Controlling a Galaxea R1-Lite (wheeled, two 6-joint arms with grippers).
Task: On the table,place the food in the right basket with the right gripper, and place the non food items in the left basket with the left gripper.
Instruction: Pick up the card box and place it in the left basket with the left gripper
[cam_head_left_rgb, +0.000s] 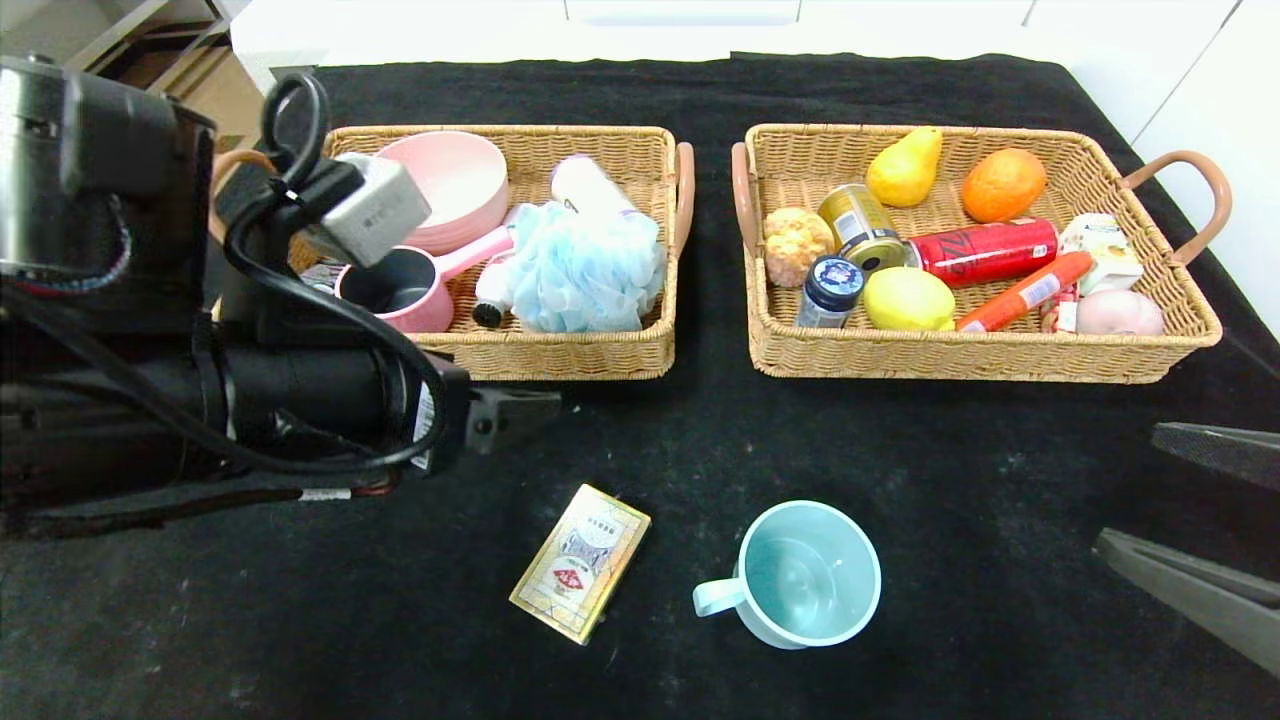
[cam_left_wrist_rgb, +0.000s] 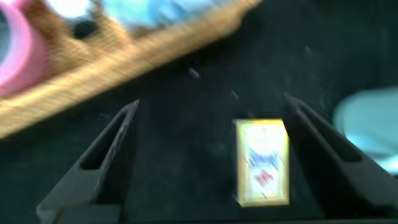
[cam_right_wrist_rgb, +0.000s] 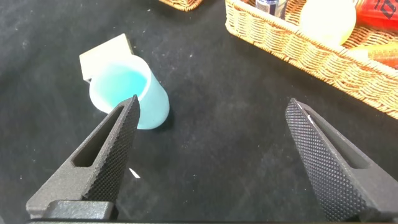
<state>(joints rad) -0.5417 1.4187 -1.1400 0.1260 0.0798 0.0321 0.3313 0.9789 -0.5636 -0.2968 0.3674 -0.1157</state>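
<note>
The flat beige box (cam_head_left_rgb: 580, 575) and the light blue mug (cam_head_left_rgb: 800, 575) lie on the black table (cam_head_left_rgb: 900, 450), in front of the baskets. My left gripper (cam_head_left_rgb: 520, 410) is open and empty above the table, in front of the left basket (cam_head_left_rgb: 560, 350). In the left wrist view the box (cam_left_wrist_rgb: 262, 162) lies between the open jaws of my left gripper (cam_left_wrist_rgb: 211, 106), nearer one of them. The pink pan (cam_head_left_rgb: 405, 285) lies in the left basket. The lemon (cam_head_left_rgb: 908, 298), gold can (cam_head_left_rgb: 862, 225) and orange sausage (cam_head_left_rgb: 1025, 290) lie in the right basket (cam_head_left_rgb: 980, 355). My right gripper (cam_head_left_rgb: 1130, 490) is open and empty at the right edge.
The left basket also holds a pink bowl (cam_head_left_rgb: 455, 185), a blue bath puff (cam_head_left_rgb: 585, 265) and a white bottle (cam_head_left_rgb: 590, 185). The right basket also holds a pear (cam_head_left_rgb: 905, 165), an orange (cam_head_left_rgb: 1003, 184), a red can (cam_head_left_rgb: 985, 250) and a small jar (cam_head_left_rgb: 830, 290).
</note>
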